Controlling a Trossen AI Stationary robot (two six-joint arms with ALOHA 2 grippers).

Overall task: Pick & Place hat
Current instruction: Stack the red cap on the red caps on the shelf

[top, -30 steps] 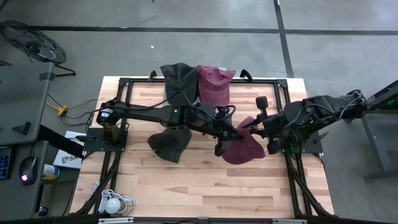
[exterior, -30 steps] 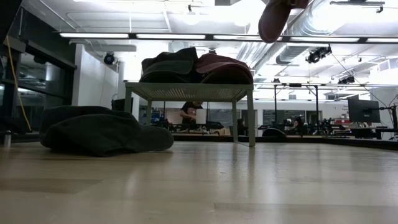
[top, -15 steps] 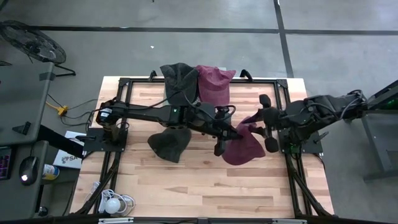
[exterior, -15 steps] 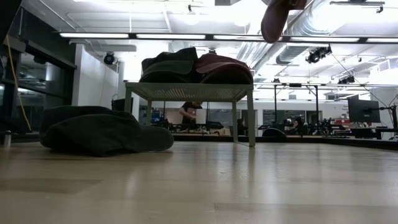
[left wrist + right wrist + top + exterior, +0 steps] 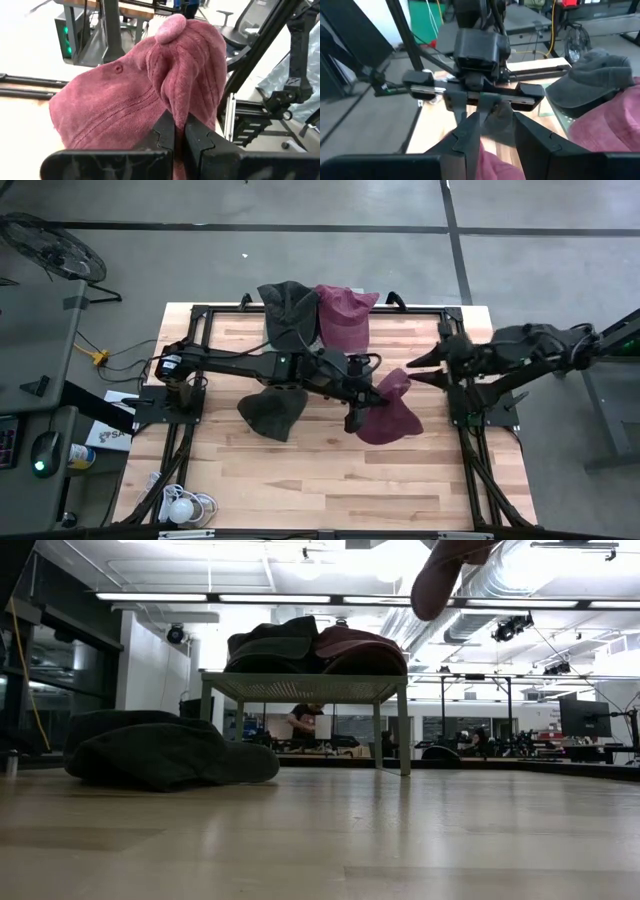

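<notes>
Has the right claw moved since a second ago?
Yes. In the high view the right claw has let go of the maroon hat and pulled back toward the table's right frame rail; the left claw holds the hat.

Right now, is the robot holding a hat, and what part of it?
Yes. The left gripper has its jaws shut on a pinched fold of the maroon hat, lifted off the table. The right gripper is open, holding nothing.

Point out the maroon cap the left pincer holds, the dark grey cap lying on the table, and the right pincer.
maroon cap (image 5: 390,415), high view, on its crown.
dark grey cap (image 5: 272,412), high view, middle of its crown.
right pincer (image 5: 426,367), high view, midway between its open fingertips.
left pincer (image 5: 179,131), left wrist view, between the fingertips pinching the cloth.
</notes>
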